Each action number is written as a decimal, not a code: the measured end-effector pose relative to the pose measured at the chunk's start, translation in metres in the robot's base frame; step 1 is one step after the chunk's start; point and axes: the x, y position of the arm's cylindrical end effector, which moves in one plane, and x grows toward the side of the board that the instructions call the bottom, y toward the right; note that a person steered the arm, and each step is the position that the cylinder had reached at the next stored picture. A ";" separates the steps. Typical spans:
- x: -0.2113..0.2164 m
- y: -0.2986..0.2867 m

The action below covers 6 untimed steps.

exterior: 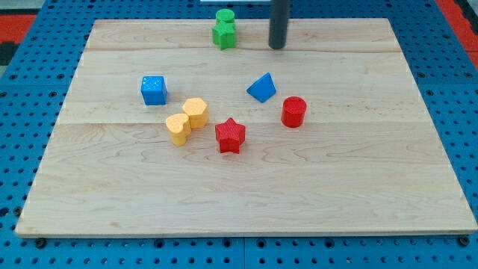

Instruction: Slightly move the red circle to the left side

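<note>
The red circle (293, 112) is a short red cylinder standing right of the board's middle. My tip (278, 46) is the lower end of the dark rod near the view's top, well above the red circle and slightly to its left, touching no block. A blue triangle (261, 87) lies just up and left of the red circle. A red star (230, 136) lies to the circle's lower left.
A green star (223, 34) and a green circle (225, 17) sit at the top, left of my tip. A blue cube (154, 90) is at the left. A yellow hexagon (195, 112) and a yellow heart (178, 128) touch near the middle. The wooden board (246, 202) lies on a blue pegboard.
</note>
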 end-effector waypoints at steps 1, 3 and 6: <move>0.043 0.010; 0.096 0.032; 0.194 0.024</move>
